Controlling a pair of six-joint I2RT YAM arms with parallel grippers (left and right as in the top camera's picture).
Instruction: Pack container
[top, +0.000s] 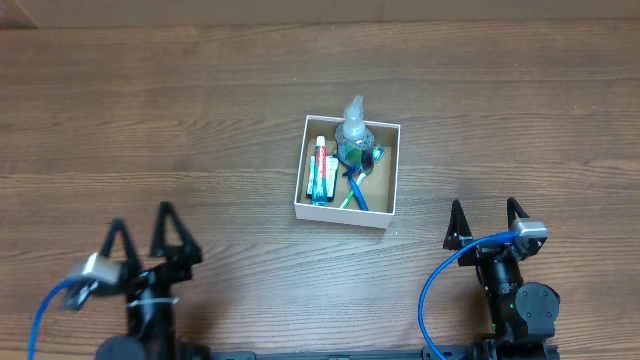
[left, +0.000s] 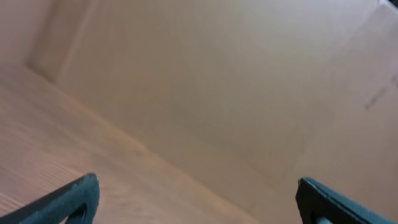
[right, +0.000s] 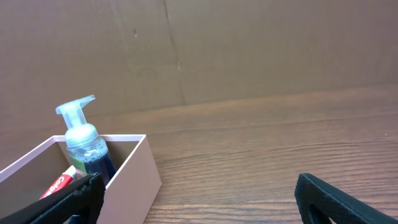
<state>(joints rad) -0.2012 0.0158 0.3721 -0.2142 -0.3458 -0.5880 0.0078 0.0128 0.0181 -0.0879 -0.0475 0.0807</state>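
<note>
Wood-grain table (top: 150, 100), cardboard backdrop (right: 249, 50) behind. Container (top: 340, 212): mid-table, near-square, slightly skewed; holds pump bottle (top: 352, 135), toothpaste (top: 320, 170), toothbrush (top: 357, 192). Lies forward-left of right gripper (top: 485, 210), the nearer; forward-right of left gripper (top: 141, 220). Both spread wide, empty, well apart from it.

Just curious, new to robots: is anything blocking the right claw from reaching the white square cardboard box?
Nothing visible does. Only bare brown wooden table lies between the open right gripper and the shallow white-walled cardboard box.
</note>
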